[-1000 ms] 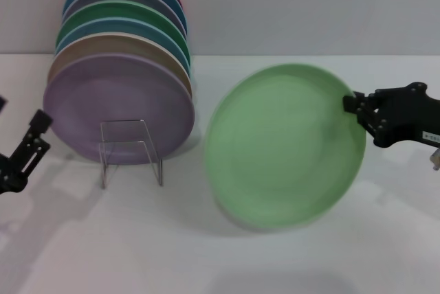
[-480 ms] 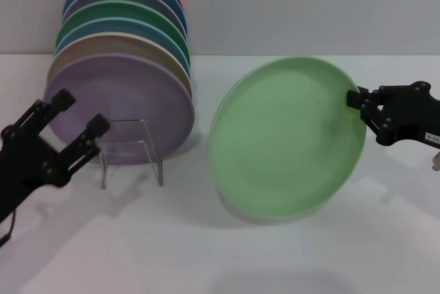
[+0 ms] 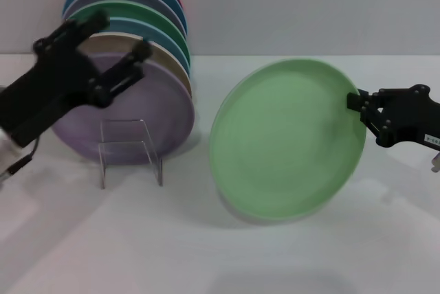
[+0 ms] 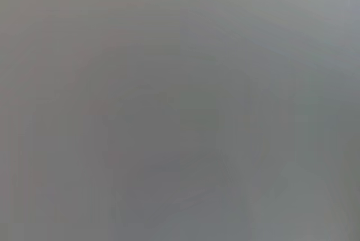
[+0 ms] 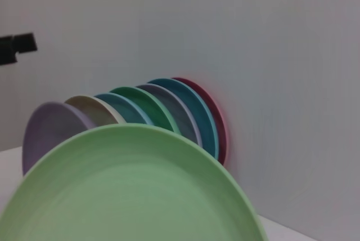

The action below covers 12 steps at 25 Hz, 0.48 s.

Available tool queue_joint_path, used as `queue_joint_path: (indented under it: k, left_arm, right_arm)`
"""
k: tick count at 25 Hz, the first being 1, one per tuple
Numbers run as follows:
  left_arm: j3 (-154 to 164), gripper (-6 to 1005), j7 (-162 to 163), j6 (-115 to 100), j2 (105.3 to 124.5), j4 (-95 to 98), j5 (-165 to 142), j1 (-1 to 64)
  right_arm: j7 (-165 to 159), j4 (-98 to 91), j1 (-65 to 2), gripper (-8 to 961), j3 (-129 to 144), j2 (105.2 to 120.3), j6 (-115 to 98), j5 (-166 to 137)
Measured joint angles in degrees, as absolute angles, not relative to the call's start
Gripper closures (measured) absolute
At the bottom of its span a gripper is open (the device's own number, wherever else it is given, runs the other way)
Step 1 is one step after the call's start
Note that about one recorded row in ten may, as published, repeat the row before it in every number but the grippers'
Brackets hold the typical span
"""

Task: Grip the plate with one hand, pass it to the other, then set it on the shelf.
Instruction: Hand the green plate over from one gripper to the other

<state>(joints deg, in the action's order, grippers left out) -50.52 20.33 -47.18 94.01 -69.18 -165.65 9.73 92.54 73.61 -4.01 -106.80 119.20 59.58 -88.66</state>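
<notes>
The light mint-green plate (image 3: pixel 289 150) stands tilted on edge right of centre, its face toward me. My right gripper (image 3: pixel 359 106) is shut on its right rim and holds it up, with a shadow below it. The plate fills the lower part of the right wrist view (image 5: pixel 129 190). My left gripper (image 3: pixel 120 34) is open and empty, raised at the upper left in front of the racked plates. The metal wire shelf (image 3: pixel 128 148) stands left of centre. The left wrist view shows only plain grey.
Several coloured plates stand on edge in the rack, a lilac one (image 3: pixel 158 119) in front and a darker green one (image 3: pixel 148 16) behind; they also show in the right wrist view (image 5: pixel 163 111). A grey wall (image 3: pixel 309 5) runs behind the white table (image 3: pixel 206 259).
My left arm has swung up from the lower left and rightward, and now its open gripper is in front of the racked plates. The right gripper and plate have barely moved.
</notes>
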Motion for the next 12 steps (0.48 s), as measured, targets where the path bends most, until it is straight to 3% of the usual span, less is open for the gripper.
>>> queue_joint_path:
  k: [1, 3, 7, 8, 10, 11, 12]
  left_arm:
    - [-50.46, 238, 18.06, -39.79, 92.91, -75.5, -165.63, 9.43]
    - [-50.59, 238, 16.43, -35.46, 92.78, -78.86, -165.68, 9.12]
    - [-52.32, 238, 11.84, -21.72, 93.81, -87.71, -165.66, 8.02]
    - [-54.08, 238, 7.71, -8.15, 95.59, -94.71, -165.62, 7.76]
    - [-54.65, 238, 5.88, -3.31, 96.51, -97.08, -165.59, 7.79]
    - [-55.62, 238, 2.79, 3.36, 98.37, -99.87, -165.49, 7.82]
    - [-55.62, 238, 2.79, 3.36, 98.37, -99.87, -165.49, 7.82]
  right_arm:
    - [92.66, 73.15, -4.15, 935, -107.08, 119.15, 59.45, -88.59]
    - [92.87, 72.91, -4.25, 935, -107.3, 119.15, 59.4, -88.56]
    - [93.97, 71.65, -4.99, 935, -107.78, 119.2, 59.0, -88.32]
    - [93.97, 71.65, -4.99, 935, -107.78, 119.2, 59.0, -88.32]
    - [94.63, 71.31, -5.26, 935, -108.04, 119.21, 58.98, -88.28]
    - [95.79, 70.81, -5.48, 935, -108.31, 119.23, 58.93, -88.19]
    - [95.79, 70.81, -5.48, 935, -108.31, 119.23, 58.93, -88.19]
